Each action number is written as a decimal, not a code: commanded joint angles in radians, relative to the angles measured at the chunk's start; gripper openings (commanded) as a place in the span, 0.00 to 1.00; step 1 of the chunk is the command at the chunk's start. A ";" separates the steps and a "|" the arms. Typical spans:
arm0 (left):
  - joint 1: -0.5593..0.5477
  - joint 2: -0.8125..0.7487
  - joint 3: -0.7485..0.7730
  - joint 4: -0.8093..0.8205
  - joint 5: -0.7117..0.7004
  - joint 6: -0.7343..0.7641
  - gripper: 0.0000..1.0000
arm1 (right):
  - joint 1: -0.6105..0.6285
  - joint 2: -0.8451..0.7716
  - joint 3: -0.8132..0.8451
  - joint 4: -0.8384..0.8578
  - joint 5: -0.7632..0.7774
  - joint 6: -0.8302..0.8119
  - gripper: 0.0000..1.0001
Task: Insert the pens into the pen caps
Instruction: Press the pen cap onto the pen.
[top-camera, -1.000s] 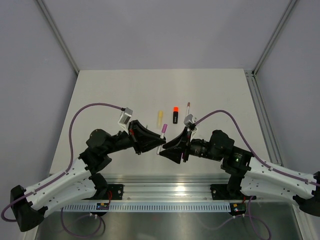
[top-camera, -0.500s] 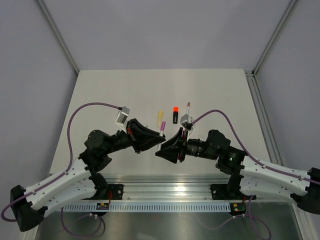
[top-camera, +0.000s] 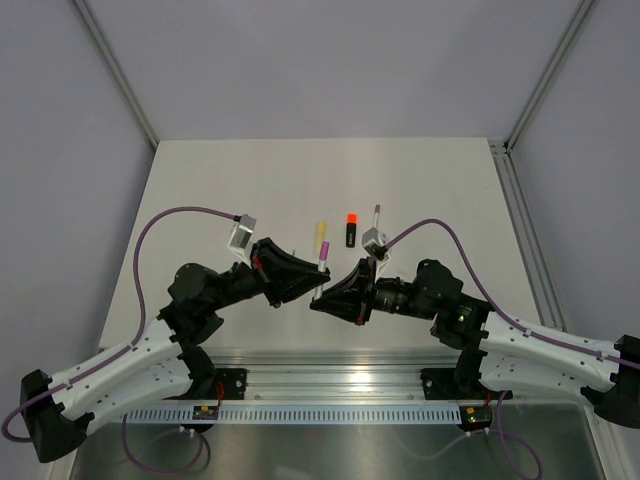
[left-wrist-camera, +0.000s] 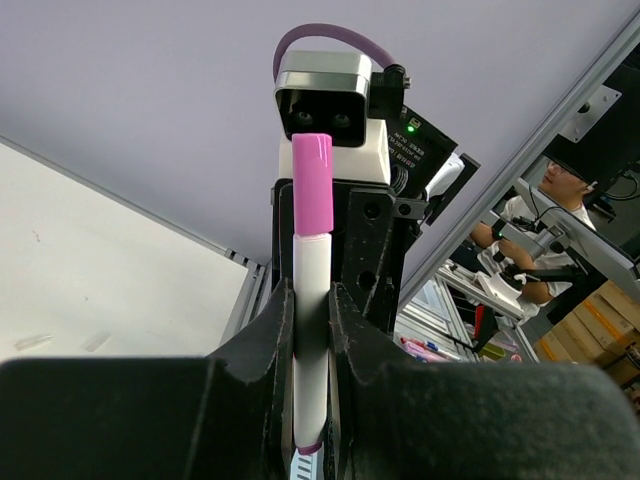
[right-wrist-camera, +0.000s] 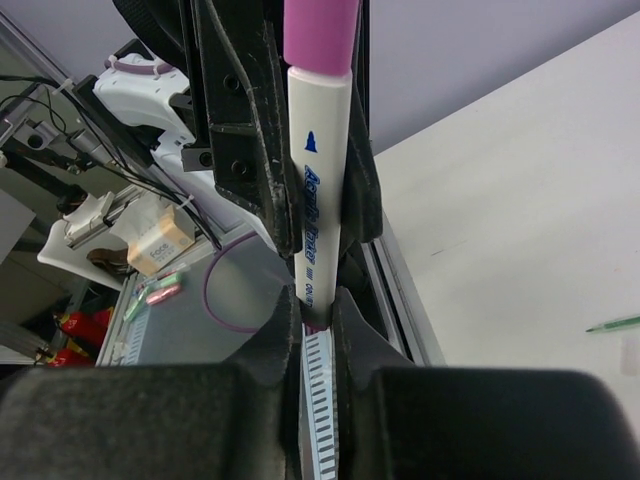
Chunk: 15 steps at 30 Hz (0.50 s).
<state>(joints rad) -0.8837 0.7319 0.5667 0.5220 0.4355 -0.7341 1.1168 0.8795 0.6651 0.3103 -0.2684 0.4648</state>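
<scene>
Table (top-camera: 200, 200) first: pale and wide, with the work going on above its 6 o'clock edge, where both arms lean in toward each other. Left gripper (left-wrist-camera: 310, 320) reaches in from 9 o'clock and the right gripper (right-wrist-camera: 315, 325) from 3 o'clock, and their tips meet nose to nose.

Both are pinched on one white pen (right-wrist-camera: 318, 170). The left wrist view shows the left jaws pressed against the middle of the barrel with no gap. The right wrist view shows the right jaws closed on the pen's tail end. The pen is held off the table, its capped end aimed toward 12 o'clock in the top view.

At 12 o'clock from the grippers, three more pieces lie on the table, well apart from the arms: a pale yellow highlighter (top-camera: 319, 234), a black highlighter (top-camera: 350, 231) with an orange end just at its 3 o'clock, and a thin pen (top-camera: 376, 214) further toward 3 o'clock. Whether those carry caps is too small to tell.

Smallest is the pink-purple cap (left-wrist-camera: 311, 185), sitting on the tip of the white pen, its rim flush against the barrel.

My read is that this is a handover step, the right gripper just taking hold of this pen. Next likely calls for one gripper to let go while the other lays the pen down gently
</scene>
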 joint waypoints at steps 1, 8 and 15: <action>-0.012 -0.015 -0.008 0.059 -0.011 0.007 0.00 | -0.005 -0.023 0.005 0.030 0.035 -0.015 0.03; -0.017 -0.020 -0.024 0.015 0.006 0.007 0.11 | -0.003 -0.040 0.016 -0.020 0.069 -0.028 0.00; -0.020 -0.045 -0.025 -0.066 0.005 0.038 0.27 | -0.003 -0.042 0.031 -0.045 0.090 -0.037 0.00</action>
<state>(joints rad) -0.8940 0.7094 0.5461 0.4644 0.4343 -0.7258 1.1172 0.8551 0.6647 0.2497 -0.2367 0.4492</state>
